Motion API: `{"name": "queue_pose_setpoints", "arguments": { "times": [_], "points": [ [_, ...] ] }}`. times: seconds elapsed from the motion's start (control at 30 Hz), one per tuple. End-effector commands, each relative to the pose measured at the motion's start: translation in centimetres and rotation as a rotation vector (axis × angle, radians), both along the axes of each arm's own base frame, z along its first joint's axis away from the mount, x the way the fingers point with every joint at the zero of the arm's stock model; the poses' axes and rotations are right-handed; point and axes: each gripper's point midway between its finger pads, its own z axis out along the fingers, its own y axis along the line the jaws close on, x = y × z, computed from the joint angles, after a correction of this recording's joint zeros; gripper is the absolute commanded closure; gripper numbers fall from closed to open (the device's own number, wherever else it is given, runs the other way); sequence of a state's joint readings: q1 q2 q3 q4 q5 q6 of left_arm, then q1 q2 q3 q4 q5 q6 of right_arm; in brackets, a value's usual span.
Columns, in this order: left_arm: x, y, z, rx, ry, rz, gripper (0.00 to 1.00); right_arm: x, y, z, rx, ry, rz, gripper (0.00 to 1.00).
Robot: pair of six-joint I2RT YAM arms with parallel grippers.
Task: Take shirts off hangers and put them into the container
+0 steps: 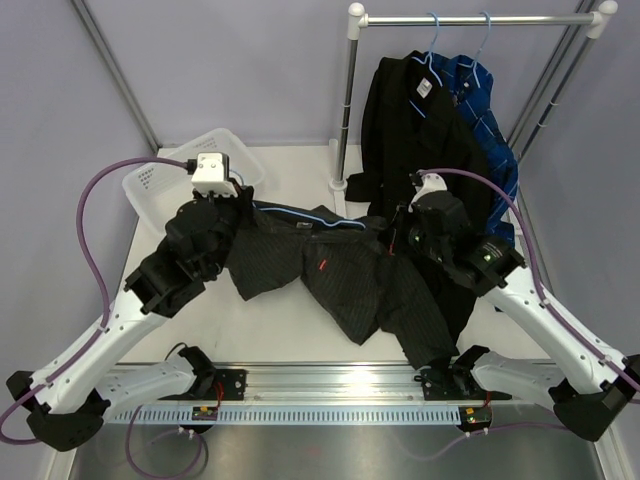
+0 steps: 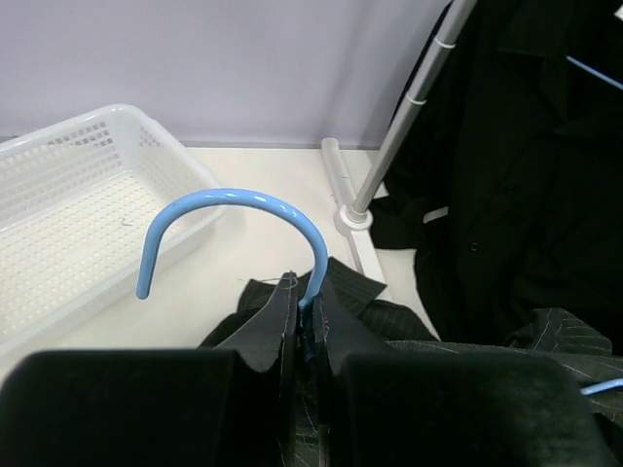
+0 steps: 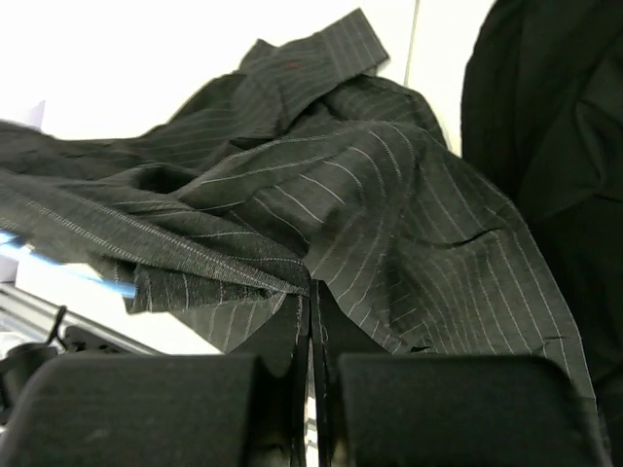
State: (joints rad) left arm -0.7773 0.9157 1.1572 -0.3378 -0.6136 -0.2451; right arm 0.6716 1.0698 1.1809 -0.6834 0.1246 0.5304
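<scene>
The charcoal pinstriped shirt hangs spread between my two grippers above the table, still on its light-blue hanger. My left gripper is shut on the hanger's neck just below the hook, with the collar bunched under the fingers. My right gripper is shut on a fold of the pinstriped shirt. A short piece of the blue hanger shows under the cloth. The white container sits at the back left, behind my left gripper. A black shirt and a blue checked shirt hang on hangers from the rail.
The silver rail and its upright pole stand at the back right, with the pole's foot on the table close to my left gripper. The container's rim lies left of the hook. The black shirt drapes beside my right gripper.
</scene>
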Motion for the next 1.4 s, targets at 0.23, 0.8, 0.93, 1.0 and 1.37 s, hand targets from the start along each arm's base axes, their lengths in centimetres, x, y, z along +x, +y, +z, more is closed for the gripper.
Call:
{"name": "queue_pose_setpoints", "arguments": {
  "times": [0.23, 0.8, 0.93, 1.0, 1.37],
  "points": [
    [-0.9, -2.9, 8.6, -0.372, -0.132, -0.172, 1.0, 0.3, -0.2, -6.7, -0.037, 0.073, 0.041, 1.0],
    [0.6, -4.6, 5.6, -0.236, -0.084, -0.214, 1.0, -2.1, -7.5, 0.5, -0.256, -0.12, -0.027, 0.19],
    [1.3, -5.3, 4.2, -0.193, -0.058, -0.22, 1.0, -4.0, -9.7, 4.5, -0.289, -0.17, -0.032, 0.17],
    [1.6, -5.6, 3.4, -0.172, -0.039, -0.222, 1.0, -4.5, -10.1, 7.3, -0.279, -0.237, -0.014, 0.16],
    [1.7, -9.4, 1.5, -0.105, 0.018, -0.389, 1.0, -5.2, 0.1, 11.1, -0.128, -0.356, 0.552, 0.15]
  ]
}}
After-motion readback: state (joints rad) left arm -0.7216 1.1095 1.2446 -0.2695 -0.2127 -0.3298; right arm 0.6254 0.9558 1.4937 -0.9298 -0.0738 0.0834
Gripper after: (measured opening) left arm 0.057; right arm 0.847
